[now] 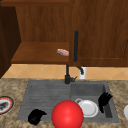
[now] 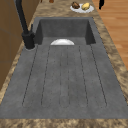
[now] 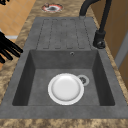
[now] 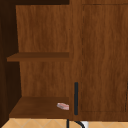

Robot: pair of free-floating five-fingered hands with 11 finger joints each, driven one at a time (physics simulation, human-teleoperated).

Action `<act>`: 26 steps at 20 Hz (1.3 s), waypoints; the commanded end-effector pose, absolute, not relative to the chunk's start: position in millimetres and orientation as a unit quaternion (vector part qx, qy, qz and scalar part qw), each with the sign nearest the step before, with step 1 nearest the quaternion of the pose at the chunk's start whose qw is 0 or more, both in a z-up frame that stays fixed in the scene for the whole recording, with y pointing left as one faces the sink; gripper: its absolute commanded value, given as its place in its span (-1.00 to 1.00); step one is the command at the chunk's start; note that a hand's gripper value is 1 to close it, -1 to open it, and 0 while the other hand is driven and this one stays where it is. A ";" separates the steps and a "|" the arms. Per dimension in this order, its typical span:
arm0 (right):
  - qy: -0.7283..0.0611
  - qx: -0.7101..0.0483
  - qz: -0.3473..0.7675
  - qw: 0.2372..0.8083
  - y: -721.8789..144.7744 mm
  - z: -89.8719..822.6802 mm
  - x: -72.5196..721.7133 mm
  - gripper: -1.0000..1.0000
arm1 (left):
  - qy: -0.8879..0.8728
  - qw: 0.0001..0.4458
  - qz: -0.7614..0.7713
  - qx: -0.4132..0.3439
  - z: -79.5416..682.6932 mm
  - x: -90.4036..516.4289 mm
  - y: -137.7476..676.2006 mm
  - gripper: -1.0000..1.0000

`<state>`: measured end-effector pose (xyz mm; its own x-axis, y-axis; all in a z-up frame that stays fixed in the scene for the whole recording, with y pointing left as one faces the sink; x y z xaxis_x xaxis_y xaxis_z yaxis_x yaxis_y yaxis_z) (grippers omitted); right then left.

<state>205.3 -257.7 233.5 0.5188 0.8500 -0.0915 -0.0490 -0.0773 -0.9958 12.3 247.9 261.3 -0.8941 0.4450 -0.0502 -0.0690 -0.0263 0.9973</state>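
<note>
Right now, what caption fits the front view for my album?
Right hand hovers open beside the white plate in the sink; left hand hangs curled by a red ball.

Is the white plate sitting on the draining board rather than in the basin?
No: in the right side view the white plate lies flat on the floor of the basin, beside the drain, with the ribbed draining board beyond it.

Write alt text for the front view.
A white round plate lies in the grey sink basin, with the open black right hand above its right edge. A red ball and the curled black left hand sit at the front.
</note>
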 end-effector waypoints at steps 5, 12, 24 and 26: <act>-0.306 -0.615 0.386 0.616 -309.4 254.6 199.3 -1.00 | 0.673 0.183 0.703 0.140 261.3 12.3 247.9 0.00; -0.290 -0.603 0.392 0.631 -348.6 272.6 180.4 -1.00 | 0.673 0.183 0.703 0.140 261.3 12.3 247.9 0.00; -0.255 -0.573 0.411 0.662 -410.4 298.5 132.8 -1.00 | 0.673 0.183 0.703 0.140 261.3 12.3 247.9 0.00; -0.247 -0.569 0.412 0.667 -419.8 300.6 125.6 -1.00 | 0.673 0.183 0.703 0.140 261.3 12.3 247.9 0.00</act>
<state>136.3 -406.3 296.8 0.5134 0.8471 -0.1373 -0.2211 -0.0240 -0.9750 12.3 247.9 261.3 -0.8941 0.4450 -0.0502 -0.0690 -0.0263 0.9973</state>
